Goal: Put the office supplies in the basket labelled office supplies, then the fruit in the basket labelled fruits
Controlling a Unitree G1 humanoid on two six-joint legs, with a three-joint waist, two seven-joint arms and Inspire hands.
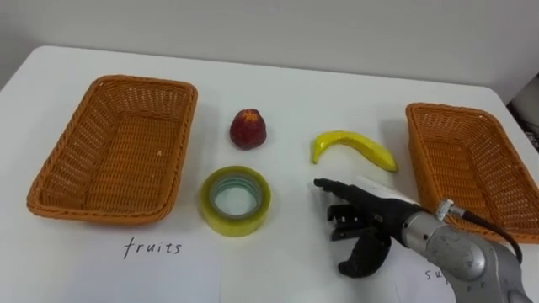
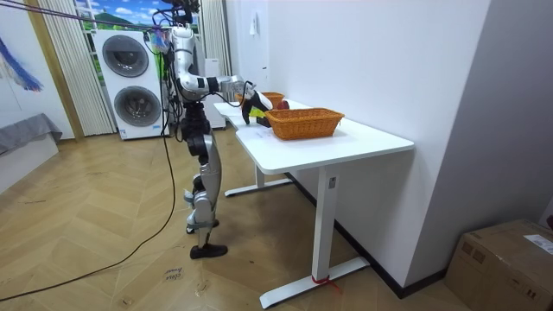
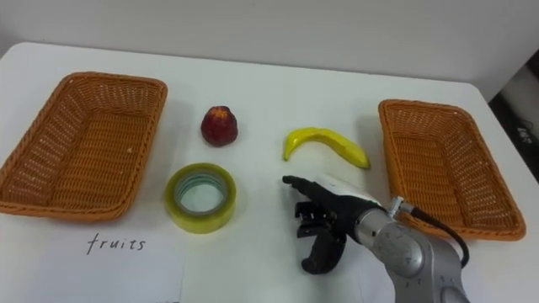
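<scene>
1. The right hand [image 1: 362, 223] is hovering low over the table [image 1: 295, 84] in the lower right of the left eye view. Its fingers are spreading loosely open, its thumb is hanging down, and it is holding nothing.
2. The banana [image 1: 354, 147] is lying just above the hand, right of centre. The apple [image 1: 248, 129] is sitting at centre, with the tape [image 1: 235, 200] below it.
3. Both baskets are standing empty: the left basket [image 1: 101, 212], with the "fruits" label [image 1: 152, 247] below it, and the right basket [image 1: 421, 147].
4. Judging by this, sorting is only beginning, and the hand is likely reaching for its first item, probably the banana.
5. The next move is calling for the open fingers to come down over the banana, close round its middle, and carry it past the tape to the left basket.
</scene>
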